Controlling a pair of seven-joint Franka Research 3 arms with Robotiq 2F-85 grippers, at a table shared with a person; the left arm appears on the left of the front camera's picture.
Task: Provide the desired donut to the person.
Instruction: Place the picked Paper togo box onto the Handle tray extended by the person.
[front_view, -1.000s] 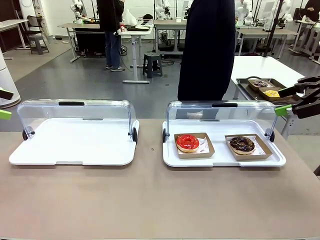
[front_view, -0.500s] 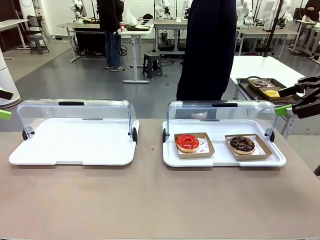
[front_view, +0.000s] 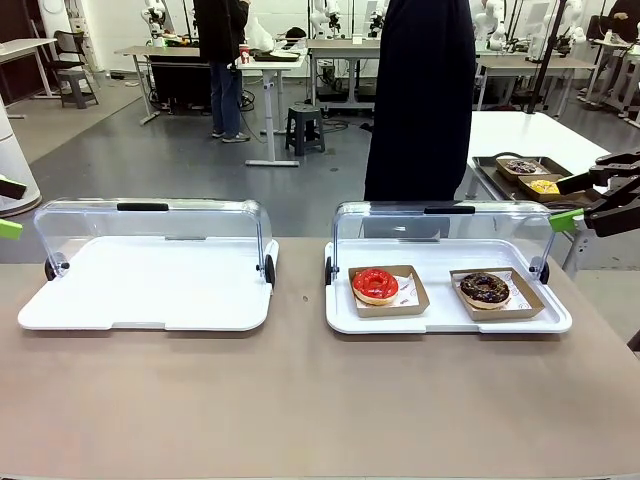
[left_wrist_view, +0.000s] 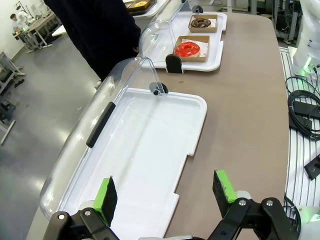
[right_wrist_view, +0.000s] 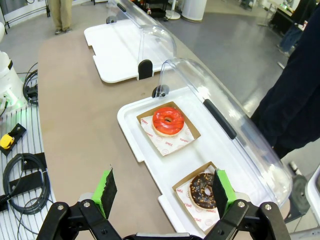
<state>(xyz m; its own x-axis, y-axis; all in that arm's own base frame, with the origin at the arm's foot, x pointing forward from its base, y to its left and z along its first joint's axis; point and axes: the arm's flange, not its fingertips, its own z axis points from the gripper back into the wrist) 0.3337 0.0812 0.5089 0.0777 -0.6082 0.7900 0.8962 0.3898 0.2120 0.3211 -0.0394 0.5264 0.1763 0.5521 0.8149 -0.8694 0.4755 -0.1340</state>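
A red-glazed donut (front_view: 375, 285) and a chocolate donut (front_view: 485, 289) lie in cardboard trays on the right white tray (front_view: 440, 322), whose clear lid (front_view: 440, 235) is swung back. The person (front_view: 420, 100) in a dark top stands just behind it. My right gripper (front_view: 570, 200) hovers open at the right edge, above and beyond the tray's right end. In its wrist view, the right gripper (right_wrist_view: 164, 190) frames the chocolate donut (right_wrist_view: 202, 191), with the red donut (right_wrist_view: 168, 121) farther off. My left gripper (front_view: 8, 208) is open at the far left, over the empty tray (left_wrist_view: 150, 145).
The left white tray (front_view: 150, 300) holds nothing, and its clear lid (front_view: 150, 230) is open. A side table at the right carries a dark tray (front_view: 500, 180) with more donuts. Cables (left_wrist_view: 302, 107) lie along the robot side of the table.
The person has shifted slightly to the right behind the right tray. Neither arm has moved, and the donuts lie as before.
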